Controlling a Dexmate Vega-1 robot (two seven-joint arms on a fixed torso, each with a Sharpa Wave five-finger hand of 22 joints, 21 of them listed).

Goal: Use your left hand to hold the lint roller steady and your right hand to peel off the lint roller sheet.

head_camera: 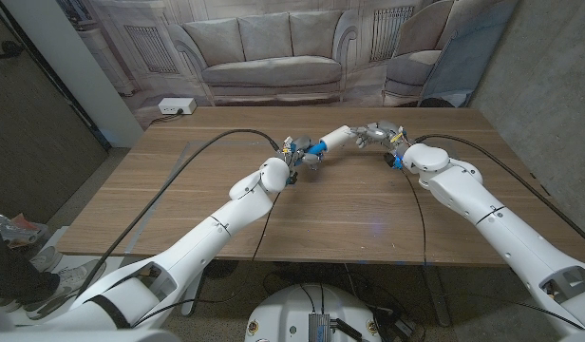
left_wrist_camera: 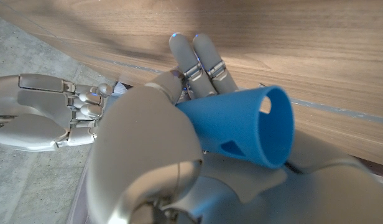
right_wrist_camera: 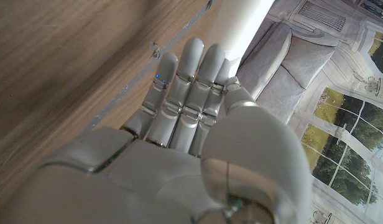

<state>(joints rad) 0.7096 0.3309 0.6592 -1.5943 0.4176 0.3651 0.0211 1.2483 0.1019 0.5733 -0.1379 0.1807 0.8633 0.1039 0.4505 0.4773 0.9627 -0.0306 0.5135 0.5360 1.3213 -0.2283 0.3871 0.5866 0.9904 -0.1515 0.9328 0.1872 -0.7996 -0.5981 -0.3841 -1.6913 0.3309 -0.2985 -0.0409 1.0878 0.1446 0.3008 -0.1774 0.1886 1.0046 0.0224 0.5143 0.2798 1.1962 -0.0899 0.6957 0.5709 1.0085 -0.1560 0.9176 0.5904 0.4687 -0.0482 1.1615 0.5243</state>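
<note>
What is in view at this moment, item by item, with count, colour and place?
Lint roller: one, white roll on a blue handle, mid-table between the two hands.
Table: one, brown wood, across the head view.
Backdrop: one, grey printed sofa scene, behind the table.
Power strip: one, white, at the table's far left corner.
Cables: black, running along both arms over the table.
Left hand: one, grey, grips the blue handle.
Right hand: one, grey, at the roll's end; whether it pinches the sheet cannot be told.
</note>
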